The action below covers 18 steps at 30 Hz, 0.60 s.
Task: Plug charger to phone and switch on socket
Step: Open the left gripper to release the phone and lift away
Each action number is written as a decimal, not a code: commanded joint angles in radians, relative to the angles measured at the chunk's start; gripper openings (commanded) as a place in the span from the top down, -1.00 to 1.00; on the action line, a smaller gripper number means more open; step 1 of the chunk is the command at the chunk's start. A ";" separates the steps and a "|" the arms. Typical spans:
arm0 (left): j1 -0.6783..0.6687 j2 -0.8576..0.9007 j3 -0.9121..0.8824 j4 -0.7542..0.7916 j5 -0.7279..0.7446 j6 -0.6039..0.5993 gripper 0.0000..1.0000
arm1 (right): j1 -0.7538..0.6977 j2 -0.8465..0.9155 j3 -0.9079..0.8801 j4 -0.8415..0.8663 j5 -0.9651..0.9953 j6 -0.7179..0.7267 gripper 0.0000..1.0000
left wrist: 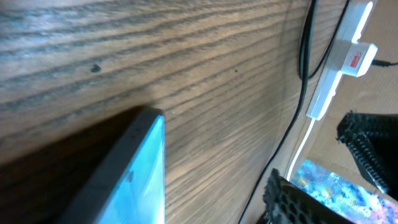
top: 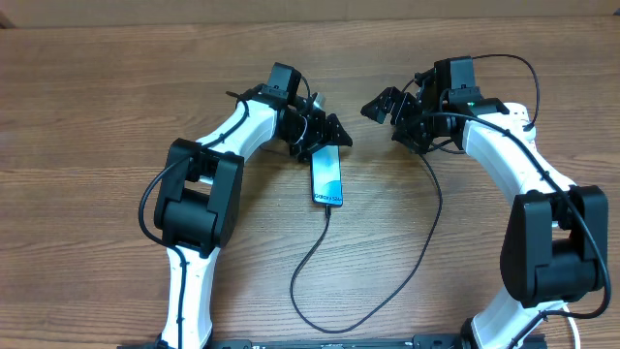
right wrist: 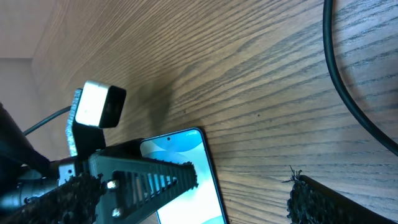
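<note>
The phone (top: 327,176) lies flat on the table with its blue-teal screen up. The charger (top: 308,260), a thin black cable, meets the phone's near end at its connector (top: 330,206), loops toward the front edge, then runs back under the right arm. My left gripper (top: 325,131) stands open over the phone's far end; the phone's edge (left wrist: 134,180) fills the lower left of the left wrist view beside one black finger (left wrist: 287,202). My right gripper (top: 384,105) hangs open and empty to the phone's right, looking down on the phone (right wrist: 186,155). The white socket (left wrist: 329,81) shows in the left wrist view and, partly behind the right arm, in the overhead view.
A white block with a red mark (left wrist: 356,59) sits on the socket, and a white cord (left wrist: 301,146) trails from the strip. The left arm's wrist camera (right wrist: 96,106) shows in the right wrist view. A stretch of black cable (right wrist: 348,93) crosses the wood there.
</note>
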<state>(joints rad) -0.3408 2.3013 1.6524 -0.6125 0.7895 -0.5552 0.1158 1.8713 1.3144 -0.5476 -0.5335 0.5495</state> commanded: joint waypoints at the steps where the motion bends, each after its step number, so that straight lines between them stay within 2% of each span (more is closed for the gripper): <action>1: -0.006 0.015 -0.014 -0.031 -0.098 -0.006 -0.57 | -0.003 -0.008 0.024 -0.001 0.010 -0.009 -0.99; 5: -0.006 0.014 -0.014 -0.044 -0.117 -0.006 -0.68 | -0.003 -0.008 0.024 -0.002 0.010 -0.009 -0.99; 10: -0.006 0.014 -0.014 -0.063 -0.148 -0.006 -1.00 | -0.003 -0.008 0.023 -0.002 0.010 -0.009 -0.99; 18: -0.006 0.015 -0.014 -0.110 -0.202 -0.006 -1.00 | -0.003 -0.008 0.023 -0.005 0.010 -0.009 -0.99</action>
<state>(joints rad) -0.3454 2.2765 1.6672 -0.6926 0.7464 -0.5556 0.1158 1.8713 1.3144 -0.5533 -0.5335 0.5495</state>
